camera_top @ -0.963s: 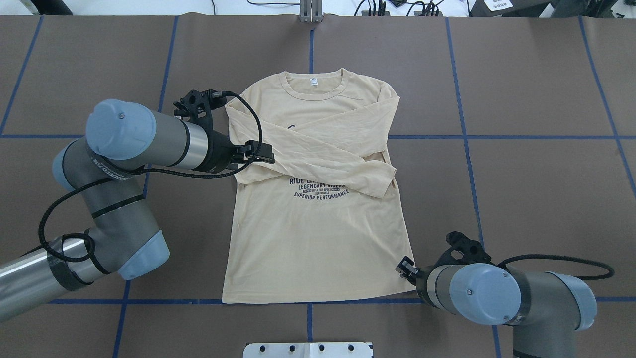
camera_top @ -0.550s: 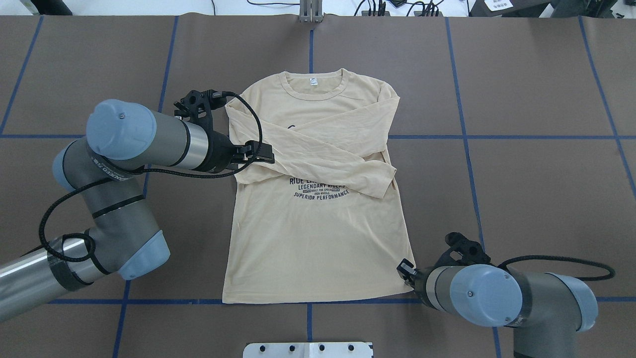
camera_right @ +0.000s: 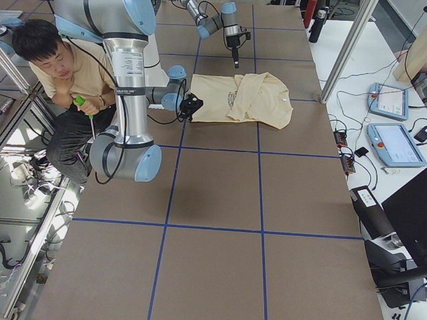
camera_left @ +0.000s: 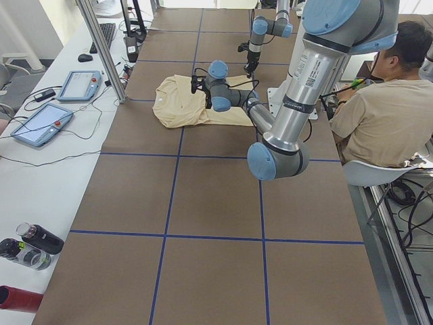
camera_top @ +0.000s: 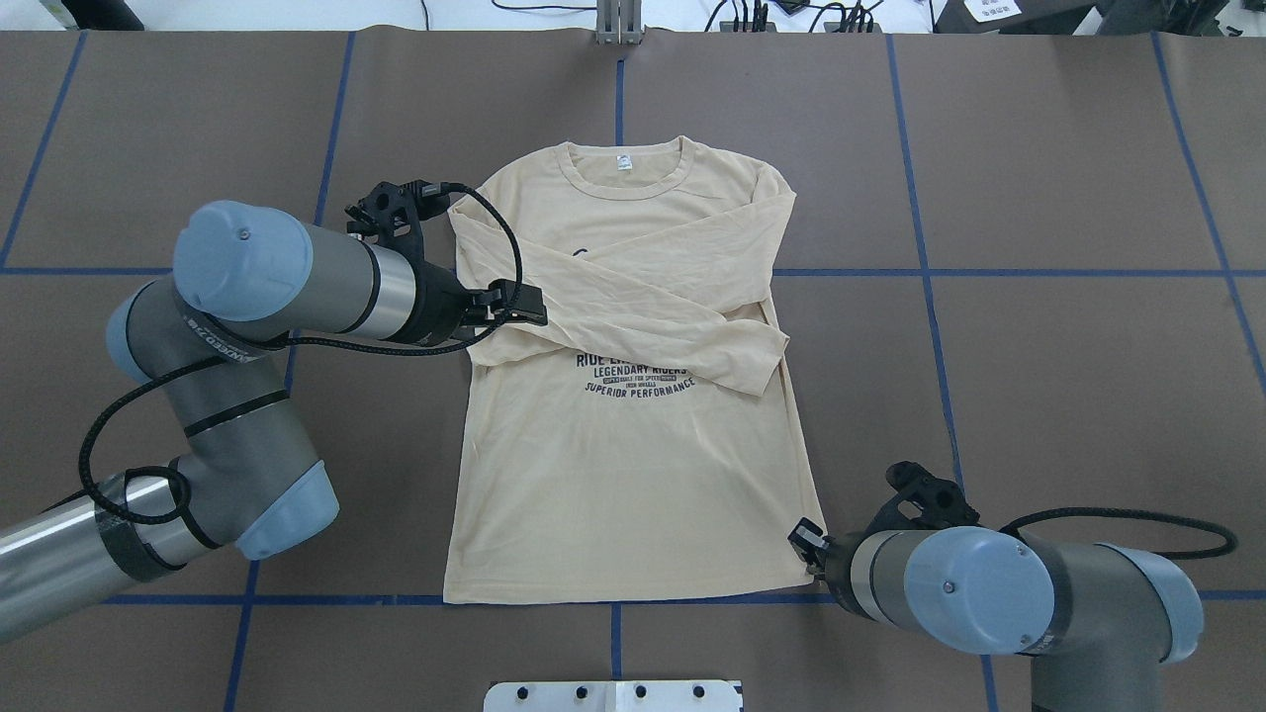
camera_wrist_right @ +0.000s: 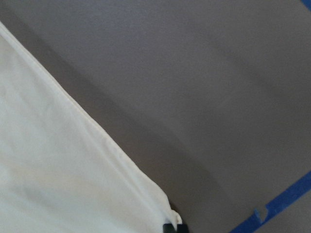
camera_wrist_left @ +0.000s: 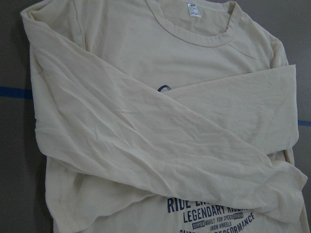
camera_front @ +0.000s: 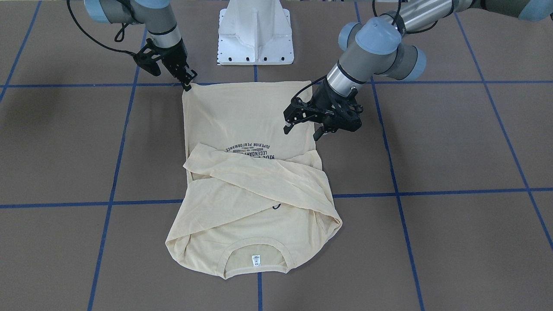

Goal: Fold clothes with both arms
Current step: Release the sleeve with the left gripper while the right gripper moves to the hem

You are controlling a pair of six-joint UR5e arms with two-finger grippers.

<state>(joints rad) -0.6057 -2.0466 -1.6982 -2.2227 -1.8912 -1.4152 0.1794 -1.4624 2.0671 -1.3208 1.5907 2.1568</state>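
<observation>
Overhead exterior view: the shirt (camera_top: 633, 475) lies flat, front up, in the middle of the table (camera_top: 1039, 198), collar (camera_top: 621, 183) away from the robot. Both sleeves (camera_top: 653, 297) are folded across the chest and cover the top of the navy print (camera_top: 633, 376). This view hides most of each gripper behind its arm.

The front-facing view shows them better. The left gripper (camera_front: 302, 131) hangs above the shirt's left edge beside the print, its fingers spread wide and holding nothing. The right gripper (camera_front: 188, 83) points down at the right hem corner, fingers close together. They have hold of the cloth.

The right wrist view adds only the shirt's side edge (camera_wrist_right: 73, 160) running to that corner, with one black fingertip (camera_wrist_right: 167, 228) touching it. The left wrist view gives the crossed sleeves close up, with the white tag (camera_wrist_left: 193, 9) inside the collar.

The table is covered in brown sheet, marked into squares by blue tape (camera_top: 989, 272). The white base (camera_front: 255, 34) stands at the robot's edge, near the hem. The side views take in the room: a person (camera_left: 385, 115) sits behind the robot, two pendants (camera_left: 80, 84) with cables lie on a white bench along the far side, and bottles (camera_left: 34, 240) lie on it too.
</observation>
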